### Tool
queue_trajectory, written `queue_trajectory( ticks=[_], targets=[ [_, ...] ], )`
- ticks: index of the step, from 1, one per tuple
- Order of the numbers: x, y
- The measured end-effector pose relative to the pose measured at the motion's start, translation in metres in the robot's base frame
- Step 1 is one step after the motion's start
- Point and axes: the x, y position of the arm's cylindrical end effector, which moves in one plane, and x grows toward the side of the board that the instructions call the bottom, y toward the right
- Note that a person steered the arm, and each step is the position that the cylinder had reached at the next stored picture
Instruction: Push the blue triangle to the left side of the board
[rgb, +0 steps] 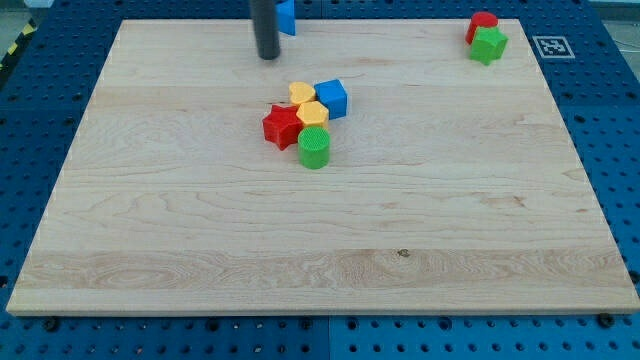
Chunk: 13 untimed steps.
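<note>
One block matters here, the blue triangle (287, 16), and it sits at the very top edge of the counter (180, 220), a little left of the middle, partly hidden behind the dark rod. My tip (267, 57) rests on the wood just beside it, toward the view's left and slightly lower, so as things stand I am on the wrong side for a leftward push. To do this step well, I judge the tip should first circle around the block without brushing it, passing below it, and come to rest on its right-hand face. From there a slow, straight stroke toward the view's left, aimed through the block's middle, should keep it from spinning off; a triangle tends to turn if struck near a corner. It lies so near the top edge that any upward drift could tip it off the wood, so the line should lean slightly downward if anything. No gripper is fitted, so nothing can be said of jaws apart or together. A cluster in the centre, blue cube (331, 98), yellow heart (300, 93), yellow block (313, 114), red star (282, 126) and green cylinder (314, 148), lies well below the path, and the red block (482, 23) and green block (489, 44) are far off at the top right.
</note>
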Motion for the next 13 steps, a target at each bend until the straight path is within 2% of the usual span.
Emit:
queue_trajectory(
  ticks=[1, 2, 3, 4, 5, 6, 7, 8, 9, 10, 11, 13],
  targets=[
    [-0.002, 0.077],
    [-0.043, 0.106],
    [-0.073, 0.091],
    [-0.071, 0.062],
    [-0.064, -0.005],
    [-0.006, -0.022],
    [0.007, -0.023],
    [-0.001, -0.071],
    [-0.038, -0.141],
    [-0.074, -0.146],
    [-0.072, -0.054],
    [-0.001, 0.177]
  ],
)
